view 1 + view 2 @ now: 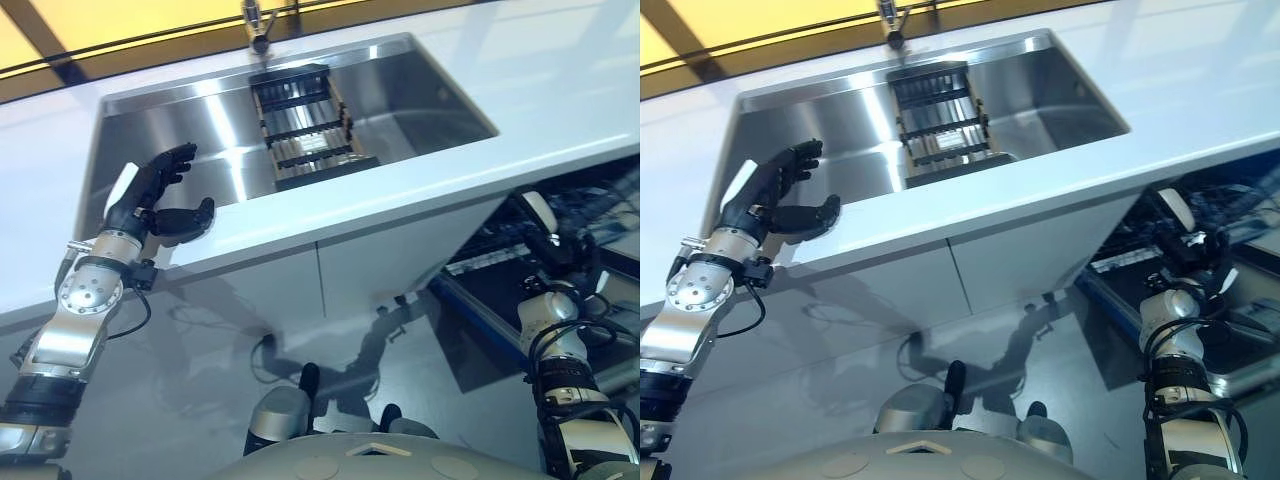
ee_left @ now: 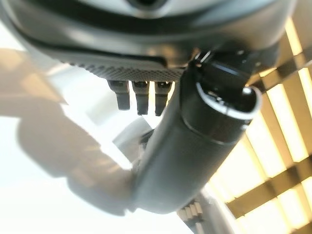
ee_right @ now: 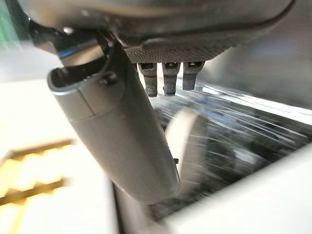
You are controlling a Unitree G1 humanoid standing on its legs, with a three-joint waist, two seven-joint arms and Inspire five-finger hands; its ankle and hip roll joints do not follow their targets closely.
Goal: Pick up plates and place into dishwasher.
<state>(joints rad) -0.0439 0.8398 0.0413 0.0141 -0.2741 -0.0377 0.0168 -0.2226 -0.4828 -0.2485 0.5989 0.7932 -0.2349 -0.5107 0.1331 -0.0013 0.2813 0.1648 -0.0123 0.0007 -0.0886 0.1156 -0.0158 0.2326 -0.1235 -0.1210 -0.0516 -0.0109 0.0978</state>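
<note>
the left hand hangs over the front rim of the sink, fingers straight and spread, thumb held apart below them, holding nothing; the pose reads as a reach toward the basin, not a grasp. beyond those fingers, further into the basin, a dark slatted rack lies on the steel floor, its long axis running from the tap at the back toward the front wall of the sink; no plate can be made out in it. down beside the white desk, the right hand is at the open dishwasher, whose dark wire basket is pulled out below the desk edge. a pale round-edged shape, probably a plate, stands on edge just past the right fingers in the right wrist view, its flat faces upright and its rim pointing down into the basket, as plates are slotted to drain. the right fingers look straight, with the thumb apart from them, but whether they touch the plate cannot be told. judged from this, one plate is being seated or has just been let go.
</note>
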